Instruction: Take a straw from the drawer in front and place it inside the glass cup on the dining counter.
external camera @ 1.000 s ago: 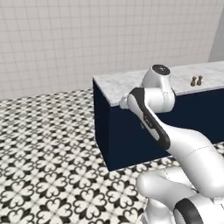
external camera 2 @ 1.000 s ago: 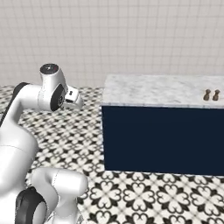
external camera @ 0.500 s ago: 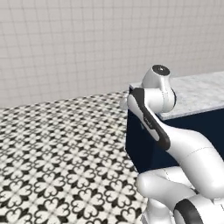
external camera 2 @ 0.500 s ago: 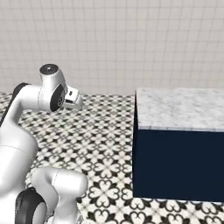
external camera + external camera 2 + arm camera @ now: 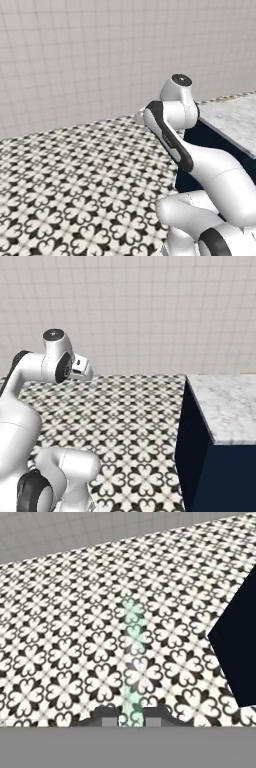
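Straw (image 5: 133, 657), pale green and translucent, is clamped between the closed gripper (image 5: 132, 716). Dining counter (image 5: 222, 406) has slid rightward in both base views: the base is judged mid-turn.

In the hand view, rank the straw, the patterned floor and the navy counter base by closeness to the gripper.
1. Straw: pale green, clamped in the gripper, sticking out ahead.
2. Patterned floor: spread out beyond the straw.
3. Navy counter base: at the right edge; its order with the floor is too close to call.

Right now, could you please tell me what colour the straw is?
Pale translucent mint green; the straw shows best in the hand view.
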Robot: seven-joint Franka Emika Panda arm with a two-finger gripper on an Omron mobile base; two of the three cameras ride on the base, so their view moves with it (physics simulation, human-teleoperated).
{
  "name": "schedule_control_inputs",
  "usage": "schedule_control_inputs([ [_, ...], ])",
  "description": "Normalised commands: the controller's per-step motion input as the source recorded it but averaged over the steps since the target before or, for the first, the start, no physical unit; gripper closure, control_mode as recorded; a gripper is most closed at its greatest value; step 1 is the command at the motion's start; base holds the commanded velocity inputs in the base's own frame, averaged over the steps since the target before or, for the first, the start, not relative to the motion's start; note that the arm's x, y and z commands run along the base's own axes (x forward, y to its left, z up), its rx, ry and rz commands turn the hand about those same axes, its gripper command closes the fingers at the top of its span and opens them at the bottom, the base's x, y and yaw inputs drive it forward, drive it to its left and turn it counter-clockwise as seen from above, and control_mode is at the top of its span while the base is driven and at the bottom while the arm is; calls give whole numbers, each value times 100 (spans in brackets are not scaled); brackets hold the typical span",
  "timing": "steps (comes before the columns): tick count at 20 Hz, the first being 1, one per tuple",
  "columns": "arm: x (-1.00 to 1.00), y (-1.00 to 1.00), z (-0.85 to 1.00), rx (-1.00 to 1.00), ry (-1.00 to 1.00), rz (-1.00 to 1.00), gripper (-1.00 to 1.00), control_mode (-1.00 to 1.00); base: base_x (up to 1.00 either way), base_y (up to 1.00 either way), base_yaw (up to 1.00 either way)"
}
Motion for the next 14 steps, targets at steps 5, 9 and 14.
schedule_control_inputs([
  [5,0,0,0,0,0,0,100,100,100,91,-38],
  [9,0,0,0,0,0,0,100,100,100,82,-48],
  [14,0,0,0,0,0,0,100,100,99,72,-53],
])
